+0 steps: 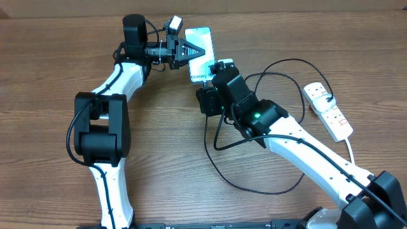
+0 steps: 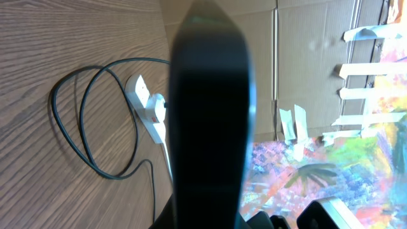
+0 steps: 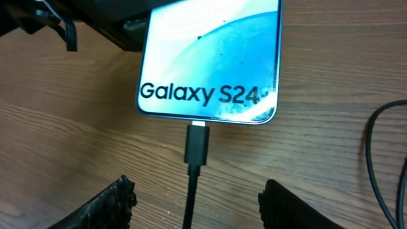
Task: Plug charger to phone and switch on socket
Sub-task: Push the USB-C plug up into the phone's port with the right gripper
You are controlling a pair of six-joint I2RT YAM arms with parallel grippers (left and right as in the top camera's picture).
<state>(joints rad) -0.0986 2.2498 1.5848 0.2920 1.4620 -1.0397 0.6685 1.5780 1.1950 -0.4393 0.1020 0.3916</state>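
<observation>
While charger [image 3: 196, 143] sits in phone [image 3: 210, 57], empty right pincer [image 3: 198, 196] gapes astride; left pincer [image 1: 191, 48] grips phone.

The overhead camera looks straight down on the bench [image 1: 51, 63] from high up, with the phone [image 1: 202, 48] at 12 o'clock and the socket [image 1: 329, 109] at 3. My right wrist camera peers past my right claw [image 3: 196, 186], close on the phone's end. My left wrist camera, rolled sideways, shares the socket.
</observation>
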